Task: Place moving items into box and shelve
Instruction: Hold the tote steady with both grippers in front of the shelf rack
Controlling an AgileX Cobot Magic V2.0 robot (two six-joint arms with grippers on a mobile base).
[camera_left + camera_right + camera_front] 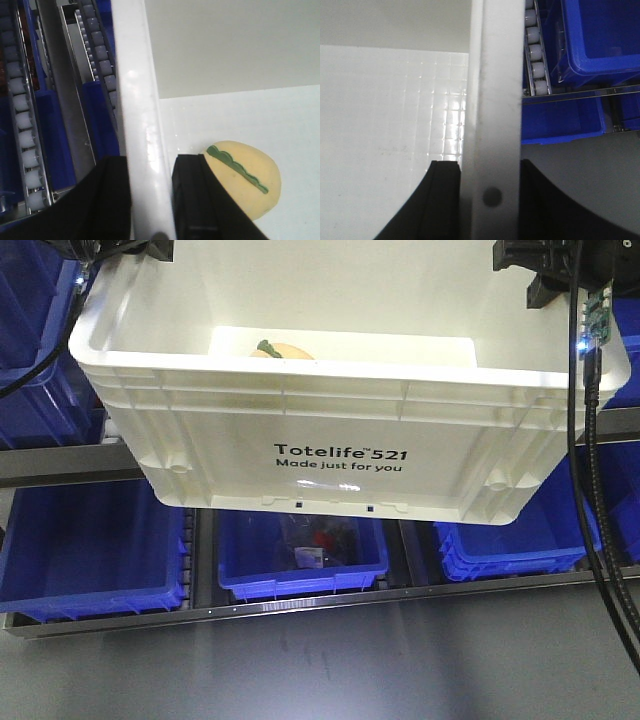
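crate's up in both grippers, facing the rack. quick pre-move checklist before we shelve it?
1. Left gripper on the white crate: ok, one finger on each side of the rim.
2. Right gripper on the opposite rim: ok, same straddling hold.
3. Beige item inside the crate: ok, it lies on the floor on the left gripper's side.
4. Reddish-brown item inside: cannot tell, no view shows the whole crate floor.
5. Free shelf slot: cannot tell, blue bins fill the row seen below the crate.
6. Cable clear of the crate: cannot tell, it hangs across the crate's right corner in the front view.
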